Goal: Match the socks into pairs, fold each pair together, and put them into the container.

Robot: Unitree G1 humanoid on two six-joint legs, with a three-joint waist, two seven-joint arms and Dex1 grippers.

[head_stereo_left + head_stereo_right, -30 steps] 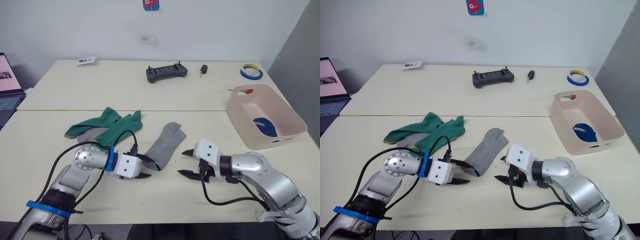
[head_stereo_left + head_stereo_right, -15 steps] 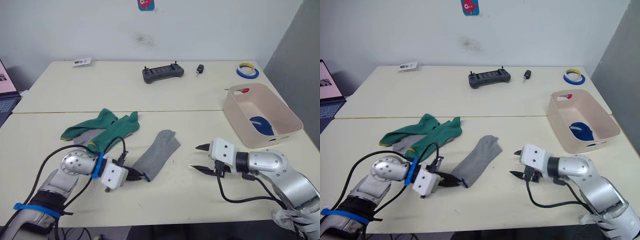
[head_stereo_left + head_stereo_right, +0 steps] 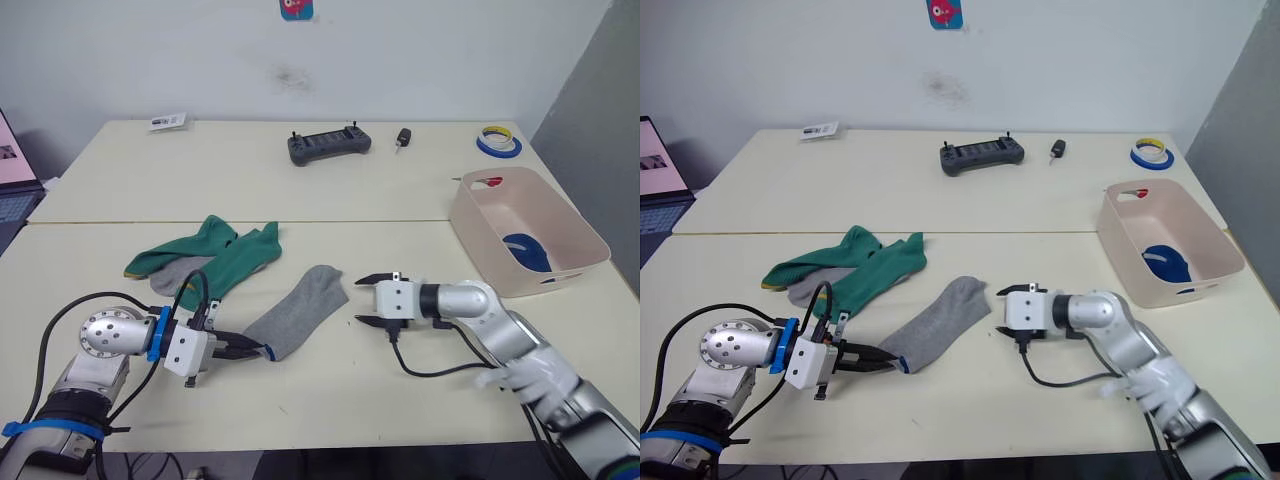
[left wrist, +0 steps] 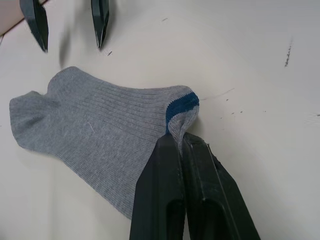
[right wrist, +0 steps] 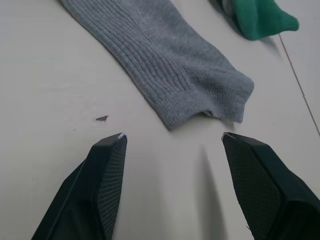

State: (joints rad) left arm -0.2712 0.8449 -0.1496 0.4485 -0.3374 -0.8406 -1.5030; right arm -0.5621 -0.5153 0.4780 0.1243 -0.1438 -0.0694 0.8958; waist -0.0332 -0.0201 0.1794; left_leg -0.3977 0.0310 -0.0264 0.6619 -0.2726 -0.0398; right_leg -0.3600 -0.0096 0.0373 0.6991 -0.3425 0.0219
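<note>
Pinching the blue-striped cuff of a grey sock (image 3: 293,318) with my left end effector (image 3: 243,348), both fingers clamped tight on the fabric, I have the sock stretched flat on the desk (image 3: 330,390) with its toe pointing toward my other arm. My right end effector (image 3: 366,300) sits just beyond that toe, fingers spread wide and holding nothing, tips close to the sock without touching it (the right wrist view puts the toe squarely between my two fingers (image 5: 102,185), a little ahead of them).

Off toward my left, further back on the desk, two green socks (image 3: 225,255) lie overlapping in a loose heap, one yellow tip peeking out at the near-left end, and a second grey sock (image 3: 178,269) is tucked partly beneath them.

Over on my right, the container (image 3: 560,228) stands near the desk's right edge, well apart from the sock I'm gripping. Inside it lies a dark blue bundle (image 3: 527,251), which looks like the blue socks, though I cannot tell how they are folded.

At the back of the desk there's a dark handheld controller (image 3: 329,146), a small black key fob (image 3: 403,138) beside it, and a roll of tape (image 3: 499,141) near the far right corner.
</note>
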